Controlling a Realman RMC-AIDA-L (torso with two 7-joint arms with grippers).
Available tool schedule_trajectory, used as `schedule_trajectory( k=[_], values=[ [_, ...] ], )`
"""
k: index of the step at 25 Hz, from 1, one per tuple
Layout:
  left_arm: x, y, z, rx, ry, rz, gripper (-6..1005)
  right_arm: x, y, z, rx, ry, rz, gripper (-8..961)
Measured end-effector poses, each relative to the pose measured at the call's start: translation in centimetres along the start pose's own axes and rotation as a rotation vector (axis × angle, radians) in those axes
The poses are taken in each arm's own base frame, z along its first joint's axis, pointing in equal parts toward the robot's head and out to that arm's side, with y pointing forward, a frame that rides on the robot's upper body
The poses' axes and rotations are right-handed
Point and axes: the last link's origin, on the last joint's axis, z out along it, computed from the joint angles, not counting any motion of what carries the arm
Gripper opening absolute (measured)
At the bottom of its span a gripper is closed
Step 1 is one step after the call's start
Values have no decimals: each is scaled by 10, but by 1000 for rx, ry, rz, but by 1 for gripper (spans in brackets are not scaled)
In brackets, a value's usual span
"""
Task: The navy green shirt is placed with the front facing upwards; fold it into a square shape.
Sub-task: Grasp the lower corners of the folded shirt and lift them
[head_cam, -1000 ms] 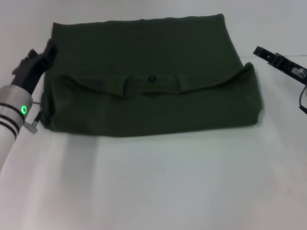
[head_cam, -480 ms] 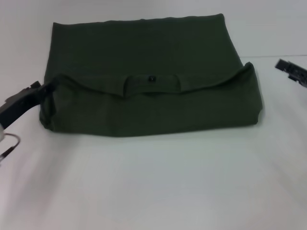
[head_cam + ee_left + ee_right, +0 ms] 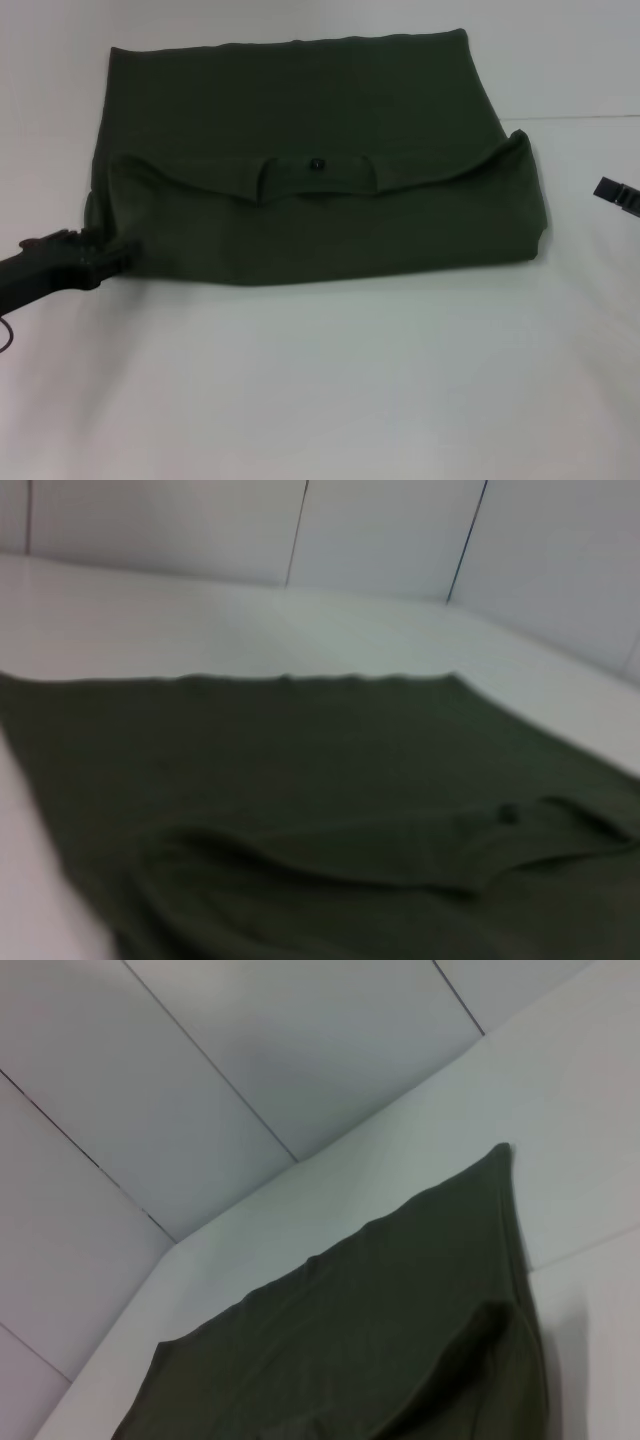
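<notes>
Left gripper (image 3: 118,254) sits low at the near left corner of the navy green shirt (image 3: 310,170), its tip apparently touching the hem; jaw state cannot be told. It has dropped from the shirt's left edge since the earlier frame. The shirt lies folded on the white table (image 3: 330,380), collar flap toward the robot, with open table in front. Right gripper (image 3: 620,195) has retreated to the right margin, well apart from the cloth; jaws unreadable.

1. The white table (image 3: 330,390) lies bare in front of the navy green shirt (image 3: 320,170), giving open passage
2. The left gripper (image 3: 110,258) crowds the shirt's near left corner
3. The right gripper (image 3: 618,195) sits apart at the right edge
</notes>
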Motion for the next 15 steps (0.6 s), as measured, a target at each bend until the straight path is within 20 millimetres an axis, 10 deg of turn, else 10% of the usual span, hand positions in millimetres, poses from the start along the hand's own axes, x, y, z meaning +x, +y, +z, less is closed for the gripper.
schedule_trajectory(
  k=[15],
  values=[
    [-11,4,14,50,-49,112,748,11,0,-1,-1,36,1,841]
  ],
)
